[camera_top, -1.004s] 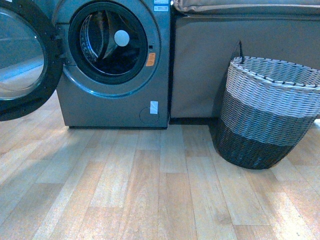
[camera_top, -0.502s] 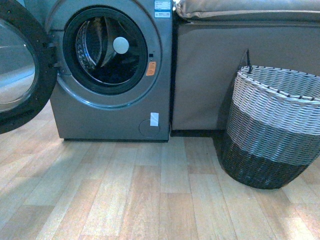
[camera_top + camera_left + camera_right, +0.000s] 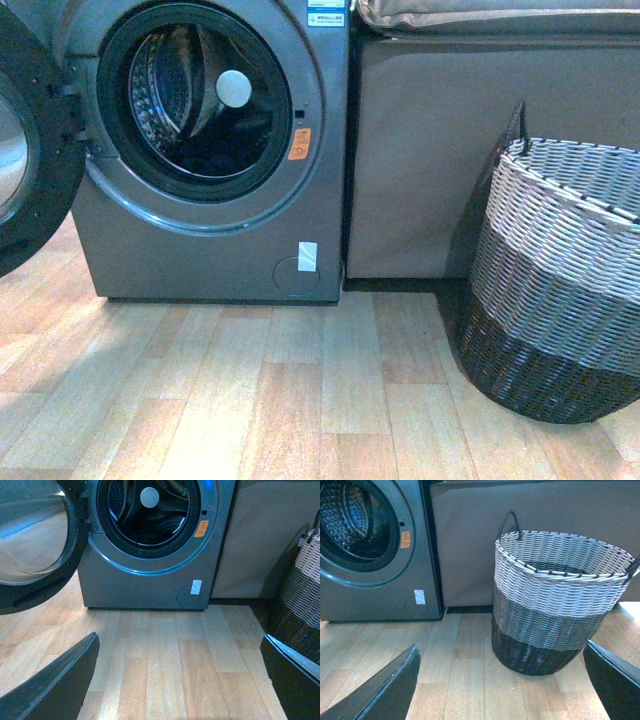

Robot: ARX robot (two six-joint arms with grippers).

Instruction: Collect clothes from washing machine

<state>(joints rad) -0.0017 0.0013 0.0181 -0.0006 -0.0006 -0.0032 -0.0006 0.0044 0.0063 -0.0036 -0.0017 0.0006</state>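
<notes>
Black wedge-shaped fingers [image 3: 60, 680] of the left gripper [image 3: 178, 637] are standing wide apart and gripping nothing. It is hanging low over the pale wooden plank floor [image 3: 165, 655] and pointing at the dark grey metal washing machine [image 3: 150, 585]. The right gripper [image 3: 500, 645] is spread wide too, with nothing in it. It is facing the round woven basket with white, grey and black bands [image 3: 550, 605].

The basket is standing on the floor just beside a dark grey box [image 3: 465, 545], which is sitting right next to the machine. The machine's round glass door [image 3: 45, 170] is hanging open on the left. A small orange sticker [image 3: 299, 143] and a white tape square [image 3: 307, 256] are sticking to its front. Dark navy clothes [image 3: 215, 155] are lying low inside the holed steel drum [image 3: 150, 80], in shadow and hard to see. Only bare floor is lying between the grippers and the machine.
</notes>
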